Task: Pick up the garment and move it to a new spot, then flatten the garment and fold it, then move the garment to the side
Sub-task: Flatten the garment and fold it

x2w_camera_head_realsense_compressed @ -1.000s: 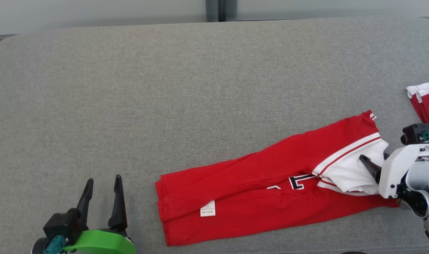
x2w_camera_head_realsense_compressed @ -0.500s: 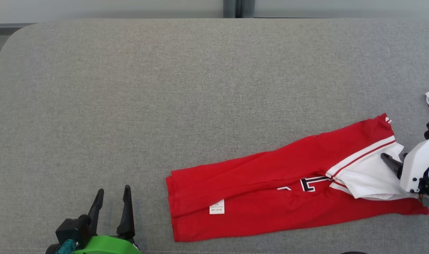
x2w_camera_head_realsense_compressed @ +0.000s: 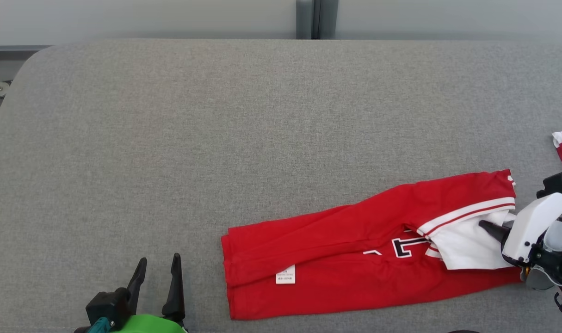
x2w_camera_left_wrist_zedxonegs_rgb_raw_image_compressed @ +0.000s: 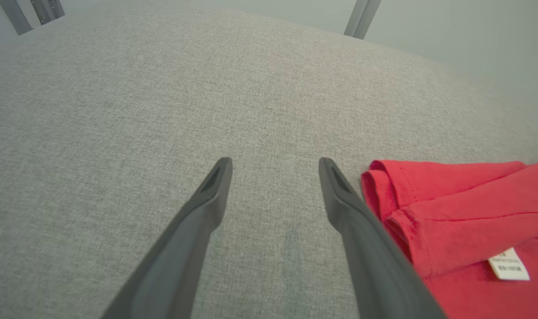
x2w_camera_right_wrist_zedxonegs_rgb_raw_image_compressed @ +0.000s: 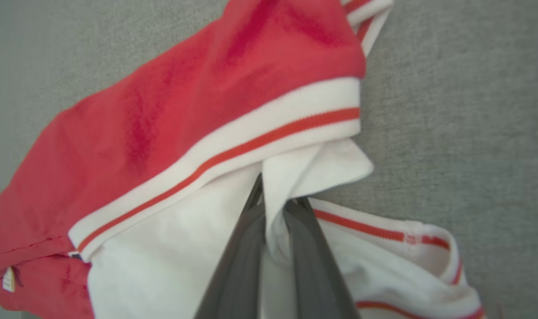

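Grey fabric surface (x2w_camera_head_realsense_compressed: 216, 138), pale wall (x2w_camera_head_realsense_compressed: 123, 18)

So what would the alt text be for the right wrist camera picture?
Dark jaws of the right gripper pinch a white fold of the red-and-white garment, which lies on a grey fabric surface.

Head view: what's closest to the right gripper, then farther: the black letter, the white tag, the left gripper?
1. Black letter, beside the right gripper.
2. White tag, at garment's left end.
3. Left gripper, far lower left.
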{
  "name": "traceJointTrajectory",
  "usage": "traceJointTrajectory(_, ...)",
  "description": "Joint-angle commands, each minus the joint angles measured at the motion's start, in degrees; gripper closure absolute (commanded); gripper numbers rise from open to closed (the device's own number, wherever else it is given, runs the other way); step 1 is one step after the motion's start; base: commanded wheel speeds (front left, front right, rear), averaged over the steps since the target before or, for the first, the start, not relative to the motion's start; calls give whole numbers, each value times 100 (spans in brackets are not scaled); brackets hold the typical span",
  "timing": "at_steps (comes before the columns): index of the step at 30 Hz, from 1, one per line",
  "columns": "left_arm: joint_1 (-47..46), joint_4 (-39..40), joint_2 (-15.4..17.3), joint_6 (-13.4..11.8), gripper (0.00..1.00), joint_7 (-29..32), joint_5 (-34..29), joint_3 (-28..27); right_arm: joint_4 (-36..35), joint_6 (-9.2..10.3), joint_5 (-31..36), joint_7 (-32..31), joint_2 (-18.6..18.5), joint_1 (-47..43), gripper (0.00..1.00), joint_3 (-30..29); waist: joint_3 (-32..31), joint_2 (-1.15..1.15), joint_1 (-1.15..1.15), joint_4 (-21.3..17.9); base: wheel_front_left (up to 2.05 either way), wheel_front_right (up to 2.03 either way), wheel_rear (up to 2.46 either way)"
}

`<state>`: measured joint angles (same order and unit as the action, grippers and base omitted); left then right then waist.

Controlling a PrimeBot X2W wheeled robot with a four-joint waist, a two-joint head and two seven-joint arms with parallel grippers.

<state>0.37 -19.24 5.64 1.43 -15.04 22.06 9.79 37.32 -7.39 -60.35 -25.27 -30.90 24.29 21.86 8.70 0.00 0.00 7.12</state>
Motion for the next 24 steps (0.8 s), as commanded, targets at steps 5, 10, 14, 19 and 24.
traceJointTrajectory(5, -38, -152, 18, 110, 0, -15, -128, -86, -175, -9, -640, -337, -438, -267, 100, -292, -205, 0, 0, -40, 0, 0, 0)
traceJointTrajectory(10, -2, -317, 42, 239, 0, -15, -293, -68, 34, -6, -653, -363, -1159, -442, 100, -687, -361, 0, 0, -22, 0, 0, 0)
traceJointTrajectory(14, 49, -425, -12, 333, 0, -14, -359, -7, 10, -10, -574, -123, -1512, -523, 100, -999, -470, 0, 0, 17, 0, 0, 0)
traceJointTrajectory(19, 115, -501, -110, 383, 0, -14, -358, -30, -1336, -10, -797, -85, -1394, -769, 100, -956, -575, 0, 0, 15, 0, 0, 0)
traceJointTrajectory(24, 131, -674, -173, 464, 0, -15, -367, 62, -3075, -10, -761, -460, -1202, -1067, 100, -433, -575, 0, 0, -156, 0, 0, 0)
